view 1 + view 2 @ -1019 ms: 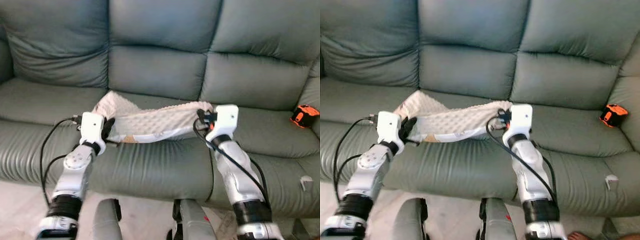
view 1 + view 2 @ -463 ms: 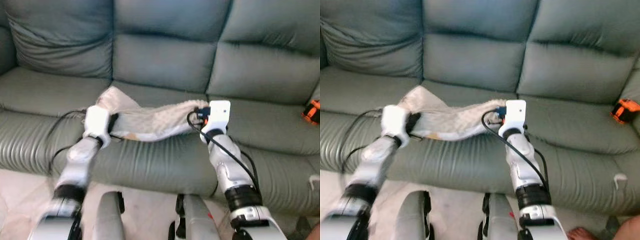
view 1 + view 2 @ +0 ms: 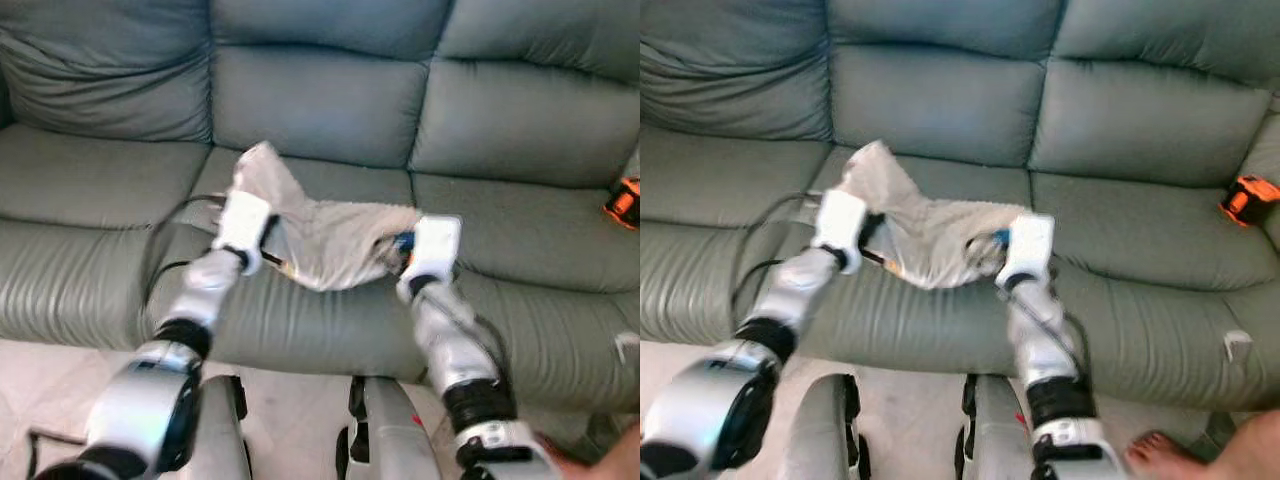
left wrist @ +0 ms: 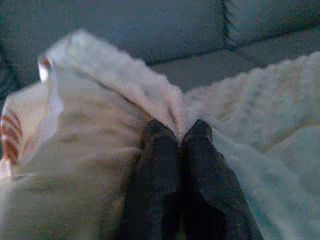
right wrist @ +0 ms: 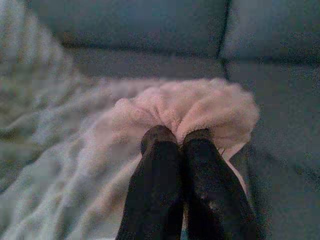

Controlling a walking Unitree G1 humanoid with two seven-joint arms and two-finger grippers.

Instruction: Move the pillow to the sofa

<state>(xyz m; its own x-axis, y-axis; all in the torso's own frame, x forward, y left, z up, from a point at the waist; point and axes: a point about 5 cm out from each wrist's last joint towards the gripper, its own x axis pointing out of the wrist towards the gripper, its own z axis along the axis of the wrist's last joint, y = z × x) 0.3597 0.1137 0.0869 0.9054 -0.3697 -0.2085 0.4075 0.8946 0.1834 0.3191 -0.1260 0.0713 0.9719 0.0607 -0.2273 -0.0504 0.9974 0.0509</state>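
Note:
A limp, bumpy white pillow [image 3: 320, 232] hangs between my two grippers over the middle seat of the grey-green leather sofa [image 3: 320, 100]. My left gripper [image 4: 180, 137] is shut on the pillow's left edge, near a corner that sticks up [image 3: 258, 160]. My right gripper [image 5: 177, 135] is shut on the pillow's fluffy right edge [image 5: 200, 107]. The pillow's middle sags in the air above the seat cushion [image 3: 940, 300]. In the head views the white wrists [image 3: 245, 215] [image 3: 432, 245] cover the fingers.
An orange and black object [image 3: 1245, 197] lies on the sofa's right seat. A small white tag [image 3: 1237, 345] hangs at the sofa's front right. A person's bare foot [image 3: 1160, 455] is on the floor at the right. My own legs [image 3: 390, 440] stand against the sofa front.
Both grippers have come closer together, so the pillow has bunched up and sags more in the middle. The camera has shifted, and the left arm now reaches further over the seat.

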